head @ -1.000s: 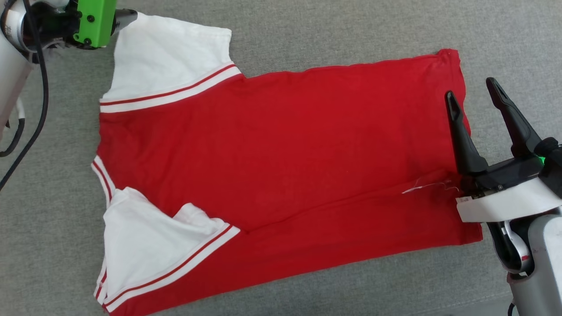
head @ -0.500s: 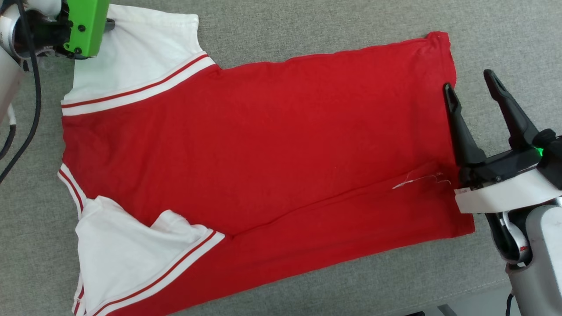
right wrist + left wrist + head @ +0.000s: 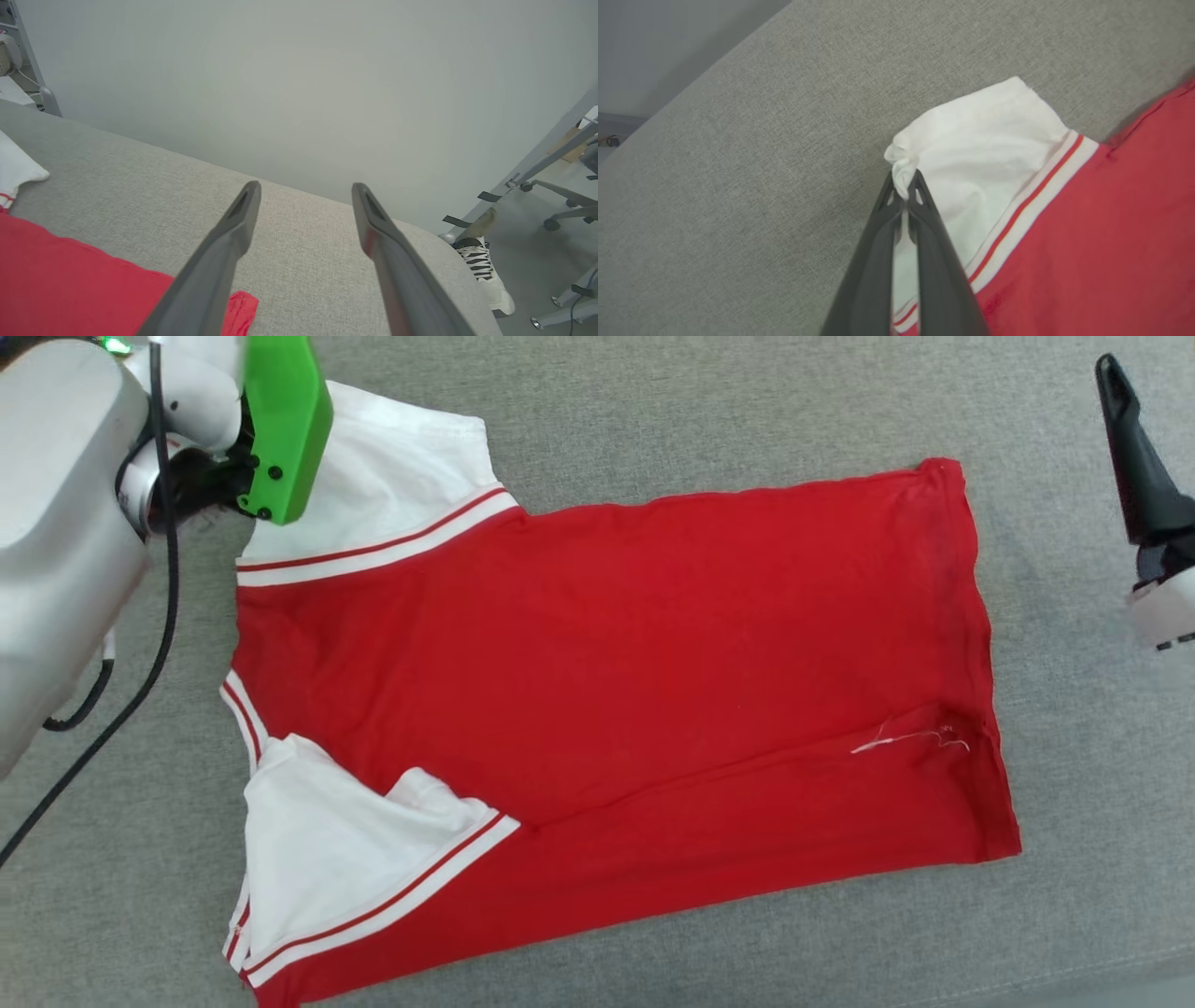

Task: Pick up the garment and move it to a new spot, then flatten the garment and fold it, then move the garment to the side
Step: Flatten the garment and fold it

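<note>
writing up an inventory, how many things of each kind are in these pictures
Red jersey T-shirt with white short sleeves: 1
Grippers with two long dark fingers: 2 (left gripper, right gripper)
White laced sneaker: 1
Total: 4

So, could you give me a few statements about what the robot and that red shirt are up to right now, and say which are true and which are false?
1. The left gripper is shut on a corner of the garment's far white sleeve. True.
2. The right gripper clamps the red hem. False: it is open, holds nothing and is off the cloth.
3. The garment lies with a plain red side up. True.
4. The near white sleeve lies smooth. False: it is rumpled, partly over the red body.
5. The garment lies on a wooden table. False: it lies on a grey fabric surface.
</note>
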